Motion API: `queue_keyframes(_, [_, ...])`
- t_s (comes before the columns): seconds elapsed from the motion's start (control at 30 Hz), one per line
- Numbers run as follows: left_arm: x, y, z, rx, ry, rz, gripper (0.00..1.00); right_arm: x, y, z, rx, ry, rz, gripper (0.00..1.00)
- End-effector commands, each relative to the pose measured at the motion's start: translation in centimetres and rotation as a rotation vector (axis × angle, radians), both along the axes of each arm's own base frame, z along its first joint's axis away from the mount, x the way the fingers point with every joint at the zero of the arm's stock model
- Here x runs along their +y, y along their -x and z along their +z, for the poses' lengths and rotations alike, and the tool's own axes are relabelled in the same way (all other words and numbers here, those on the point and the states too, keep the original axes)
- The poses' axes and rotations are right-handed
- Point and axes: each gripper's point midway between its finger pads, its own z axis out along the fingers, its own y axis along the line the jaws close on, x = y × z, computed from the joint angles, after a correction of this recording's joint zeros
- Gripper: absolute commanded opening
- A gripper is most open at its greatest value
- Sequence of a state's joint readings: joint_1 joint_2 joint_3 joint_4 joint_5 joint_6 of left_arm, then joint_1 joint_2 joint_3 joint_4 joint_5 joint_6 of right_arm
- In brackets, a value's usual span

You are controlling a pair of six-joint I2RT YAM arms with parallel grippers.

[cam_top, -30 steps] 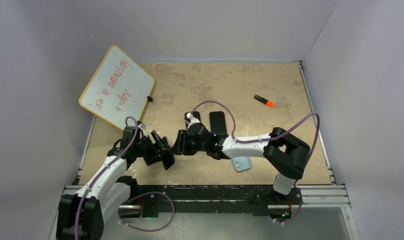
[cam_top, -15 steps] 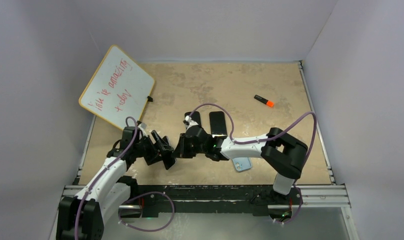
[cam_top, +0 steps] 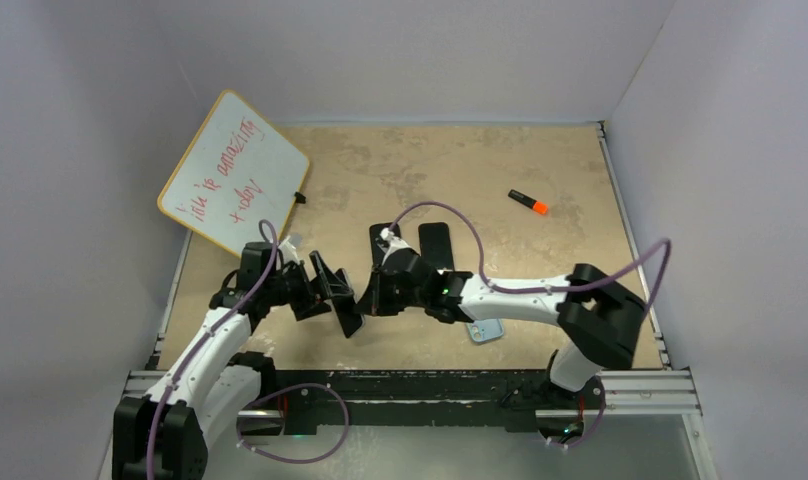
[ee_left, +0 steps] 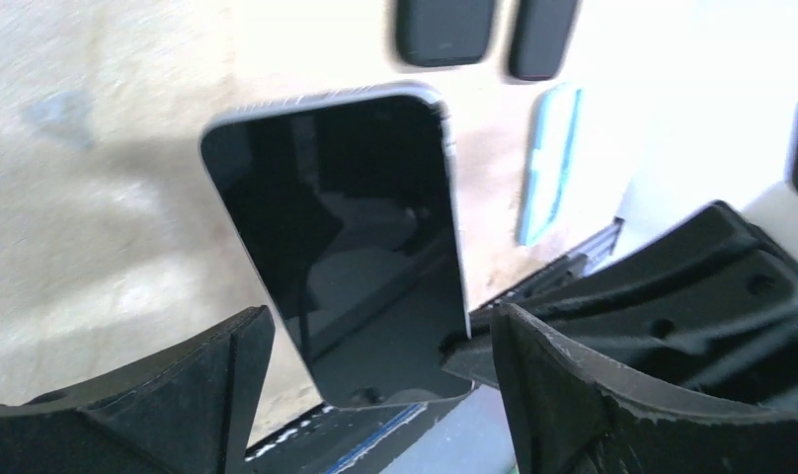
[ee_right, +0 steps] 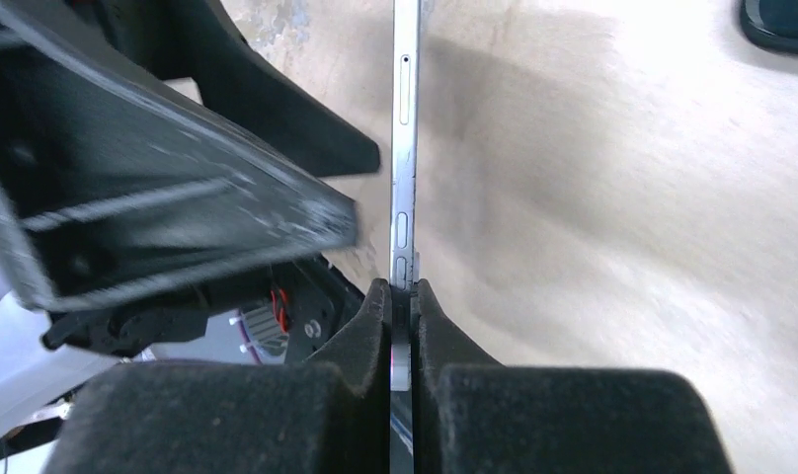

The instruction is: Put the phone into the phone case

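Note:
The phone (ee_left: 356,237), dark-screened with a silver rim, hangs in the air near the table's front. It stands edge-on in the right wrist view (ee_right: 405,148) and shows small in the top view (cam_top: 348,314). My right gripper (ee_right: 403,306) is shut on its lower edge, both pads pressed flat against it. The left gripper (ee_left: 375,380) is open, and its fingers (ee_left: 178,395) straddle the phone's bottom with a gap on either side. A light blue phone case (cam_top: 485,329) lies flat on the table, partly under my right arm; it also shows in the left wrist view (ee_left: 550,163).
Two black phone-sized slabs (cam_top: 435,245) (cam_top: 380,236) lie side by side behind the grippers. A whiteboard (cam_top: 234,172) with red writing leans at the back left. An orange marker (cam_top: 529,202) lies at the back right. The black front rail (cam_top: 430,385) runs below.
My right gripper has closed onto the phone. The left gripper has let go and opened wider. Both grippers and the phone shifted slightly right, and the right arm's elbow swung right.

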State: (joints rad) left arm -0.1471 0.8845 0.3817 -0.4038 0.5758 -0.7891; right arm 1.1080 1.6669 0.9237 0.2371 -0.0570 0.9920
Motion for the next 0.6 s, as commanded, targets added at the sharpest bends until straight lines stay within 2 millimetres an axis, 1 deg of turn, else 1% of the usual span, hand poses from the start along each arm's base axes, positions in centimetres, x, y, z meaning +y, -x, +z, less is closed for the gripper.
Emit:
queue_keyframes(0.0, [-2.1, -1.2, 6.6, -0.248, 0.116, -0.162, 0.85, -4.0, 0.2, 1.2, -0.077, 0.066, -0.039, 0.00])
queue_keyframes(0.03, [-2.4, -1.0, 7.1, -0.266, 0.137, -0.177, 0.88, -4.8, 0.2, 1.4, -0.088, 0.077, -0.049, 0.00])
queue_keyframes(0.13, [-3.4, -0.6, 8.8, -0.318, 0.231, -0.221, 0.92, -7.7, 0.2, 2.1, -0.117, 0.127, -0.083, 0.00])
queue_keyframes(0.2, [-3.5, -0.7, 8.8, -0.321, 0.240, -0.221, 0.93, -10.1, 0.2, 2.3, -0.146, 0.181, -0.112, 0.00])
queue_keyframes(0.33, [-3.3, -0.9, 7.7, -0.318, 0.210, -0.224, 0.93, -15.6, -0.1, 3.0, -0.199, 0.309, -0.219, 0.00])
queue_keyframes(0.4, [-3.4, -0.9, 7.5, -0.320, 0.213, -0.236, 0.91, -19.1, -0.2, 2.8, -0.207, 0.414, -0.301, 0.00])
queue_keyframes(0.47, [-3.6, -1.0, 7.6, -0.330, 0.217, -0.244, 0.90, -22.1, -0.1, 3.0, -0.217, 0.506, -0.362, 0.00])
queue_keyframes(0.53, [-3.9, -1.1, 7.8, -0.337, 0.219, -0.254, 0.88, -24.3, -0.1, 3.3, -0.229, 0.558, -0.411, 0.00])
queue_keyframes(0.57, [-4.0, -1.2, 7.9, -0.341, 0.217, -0.258, 0.88, -25.0, 0.0, 3.4, -0.234, 0.573, -0.426, 0.00])
